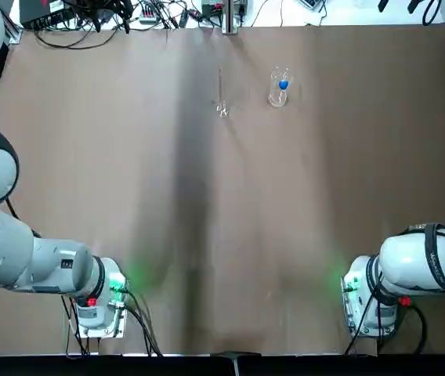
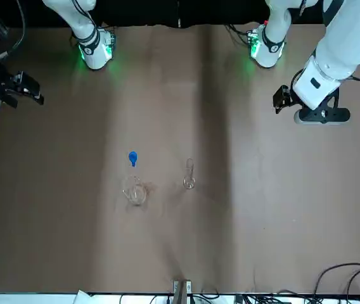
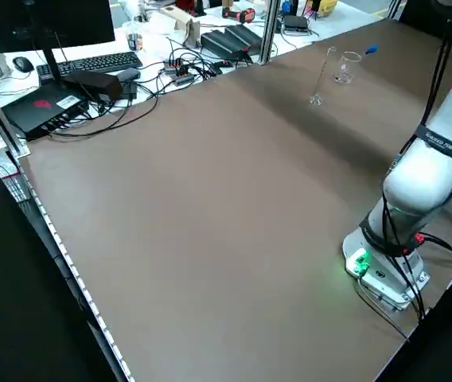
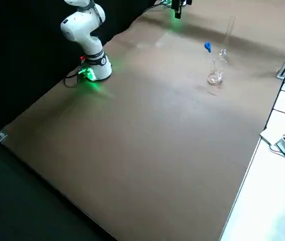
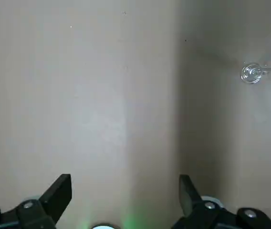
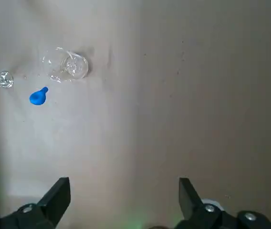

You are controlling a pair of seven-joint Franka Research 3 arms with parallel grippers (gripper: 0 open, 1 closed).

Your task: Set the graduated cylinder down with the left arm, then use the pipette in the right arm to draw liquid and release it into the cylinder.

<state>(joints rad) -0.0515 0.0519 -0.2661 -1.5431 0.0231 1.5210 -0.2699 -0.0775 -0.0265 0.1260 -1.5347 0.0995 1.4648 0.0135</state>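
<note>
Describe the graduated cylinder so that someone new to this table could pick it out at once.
On the brown table, look to the far edge, away from the arm bases, where two glass items stand apart. The graduated cylinder is the tall, very slim clear tube on a small foot. Its neighbour, the squat beaker, is wider and holds the blue-bulbed pipette.

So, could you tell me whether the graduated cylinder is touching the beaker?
Apart. The front view shows bare table between the graduated cylinder and the beaker; the top view shows it too.
</note>
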